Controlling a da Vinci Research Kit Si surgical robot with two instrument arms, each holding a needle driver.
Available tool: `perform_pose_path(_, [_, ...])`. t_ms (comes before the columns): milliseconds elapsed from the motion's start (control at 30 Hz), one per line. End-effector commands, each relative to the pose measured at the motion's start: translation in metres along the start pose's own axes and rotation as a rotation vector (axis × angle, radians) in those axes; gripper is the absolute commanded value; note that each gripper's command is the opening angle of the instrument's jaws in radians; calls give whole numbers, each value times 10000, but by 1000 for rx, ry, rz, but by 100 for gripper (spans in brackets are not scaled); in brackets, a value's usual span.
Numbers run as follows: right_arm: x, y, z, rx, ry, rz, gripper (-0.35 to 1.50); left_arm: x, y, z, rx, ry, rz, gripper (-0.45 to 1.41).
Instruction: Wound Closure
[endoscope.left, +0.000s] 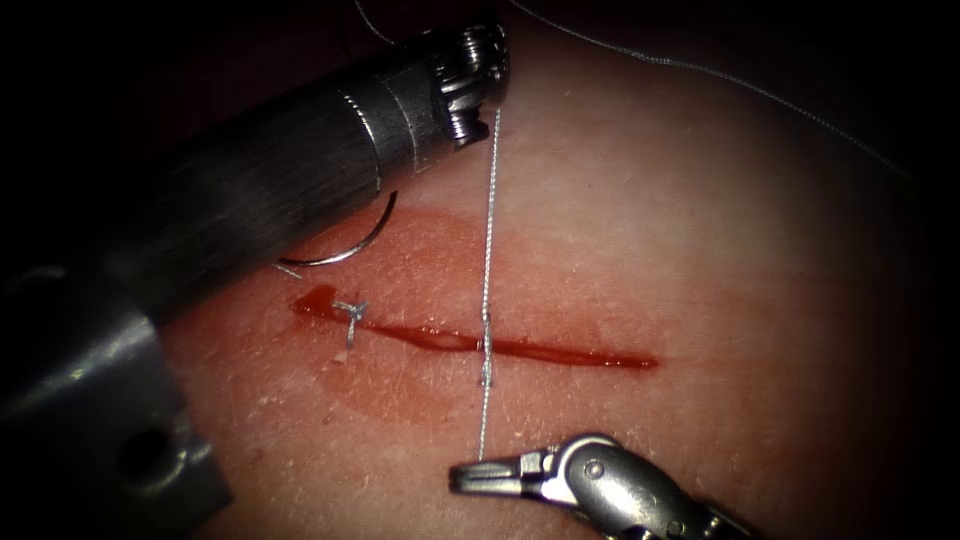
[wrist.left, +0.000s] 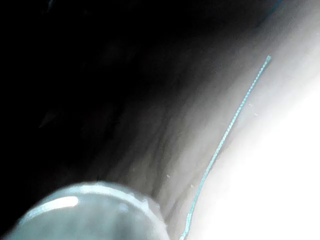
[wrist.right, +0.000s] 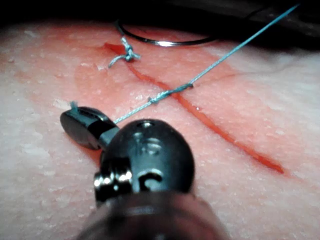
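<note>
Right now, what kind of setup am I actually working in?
Likely a bench suturing practice: bare tissue with a cut, one tied stitch, and the right tool holding thread.

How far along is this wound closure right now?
One knot already sits at the cut's left end. In hand: the right tool grips the thread crossing mid-cut, stretched to the left tool. The needle lies free on tissue. The cut's right part is unstitched.

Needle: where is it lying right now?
The needle lies free on the tissue, above the cut's left end, beside the left tool's shaft.
</note>
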Motion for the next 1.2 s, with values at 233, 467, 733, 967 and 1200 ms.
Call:
perform_pose_path(233, [5,-2,9,45,-4,8,-35,-4,35,0,-47,11,7,-45])
perform_pose_path(467, [3,-7,10,58,-7,26,-35,-5,37,0,-66,45,31,-45])
perform_pose_path(733, [0,-13,11,82,-14,36,-35,-6,37,0,-73,72,39,-45])
perform_pose_path(967, [0,-17,11,97,-19,37,-35,-8,37,0,-78,97,48,-45])
perform_pose_path(1200, [-3,-20,12,116,-25,36,-35,-8,38,0,-86,107,44,-45])
